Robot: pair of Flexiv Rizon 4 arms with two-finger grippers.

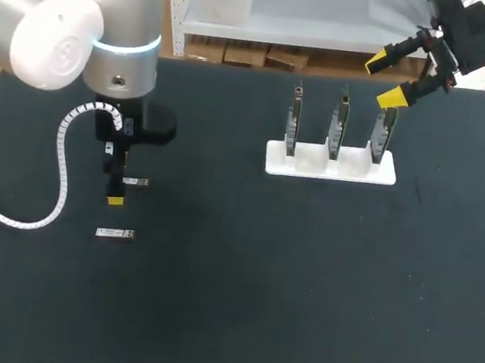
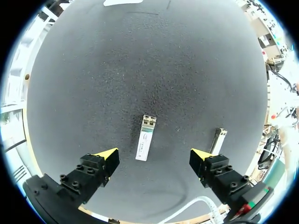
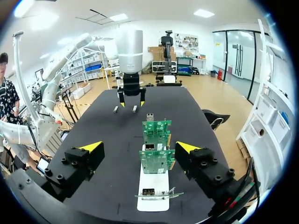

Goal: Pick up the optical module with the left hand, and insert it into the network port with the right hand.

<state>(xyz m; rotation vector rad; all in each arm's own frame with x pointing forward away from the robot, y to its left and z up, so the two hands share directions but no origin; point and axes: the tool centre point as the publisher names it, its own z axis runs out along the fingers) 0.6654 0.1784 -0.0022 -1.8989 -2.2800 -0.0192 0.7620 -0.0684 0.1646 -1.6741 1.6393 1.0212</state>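
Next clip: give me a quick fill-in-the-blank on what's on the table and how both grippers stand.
1. The white stand holds ___ upright circuit boards.
2. The left gripper is ___, with one optical module lying on the table between its fingers.
3. In the head view, the right gripper hangs above the stand's ___ board.
4. Counting the second module beside that gripper, ___ modules lie on the table.

Missing words: three; open; rightmost; two.
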